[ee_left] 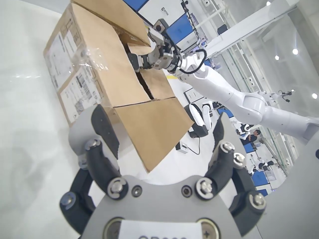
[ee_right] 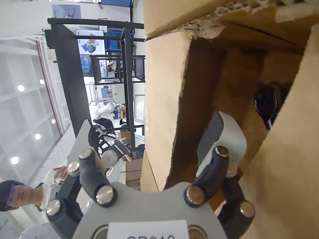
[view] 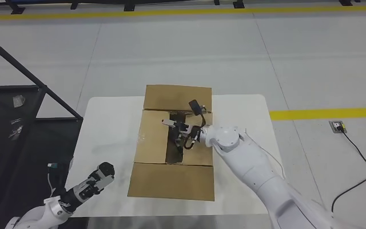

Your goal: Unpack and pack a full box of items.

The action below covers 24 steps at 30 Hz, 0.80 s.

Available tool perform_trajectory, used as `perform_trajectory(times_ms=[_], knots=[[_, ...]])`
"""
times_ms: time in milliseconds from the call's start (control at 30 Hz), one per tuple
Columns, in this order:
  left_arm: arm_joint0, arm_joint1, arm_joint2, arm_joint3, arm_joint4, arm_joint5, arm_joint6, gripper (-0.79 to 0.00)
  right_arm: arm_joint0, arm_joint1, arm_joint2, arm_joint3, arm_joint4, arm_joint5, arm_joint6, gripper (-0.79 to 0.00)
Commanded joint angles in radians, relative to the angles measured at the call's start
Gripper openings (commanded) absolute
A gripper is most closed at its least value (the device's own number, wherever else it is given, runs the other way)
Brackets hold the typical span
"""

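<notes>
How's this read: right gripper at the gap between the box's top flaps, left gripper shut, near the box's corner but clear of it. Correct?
One error: the left gripper is open, not shut; the left wrist view shows its fingers spread with nothing between. It is near the box corner, clear of it, and the right gripper is at the flap gap.

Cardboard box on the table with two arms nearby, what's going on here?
The right claw, open, straddles the edge of an inner flap of the cardboard box, one finger in the gap over the opening. The outer flaps are folded out, and a dark item shows inside. The left claw, open and empty, hangs over the table near its corner, apart from the box.
</notes>
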Motion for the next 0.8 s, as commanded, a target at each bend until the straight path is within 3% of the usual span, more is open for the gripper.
perform_trajectory(times_ms=[0,267,400,567,767], knots=[[0.004,0.002,-0.007,0.003,-0.002,0.000,-0.004,0.000,-0.006,-0.010,0.003,0.003,0.027,0.004,0.028,0.000],[0.014,0.005,-0.004,-0.004,0.027,0.012,0.001,0.000,0.006,-0.035,0.099,0.060,0.285,-0.079,0.232,0.000],[0.007,0.005,0.000,-0.026,0.106,0.060,0.027,0.000,0.021,-0.040,0.133,0.079,0.347,-0.104,0.305,0.000],[-0.019,0.001,0.041,-0.107,0.334,0.185,0.102,0.000,0.030,-0.053,0.139,0.060,0.347,-0.135,0.304,0.000],[-0.076,-0.012,0.157,-0.173,0.608,0.363,0.220,0.000,0.042,-0.078,0.126,0.027,0.327,-0.136,0.273,0.000]])
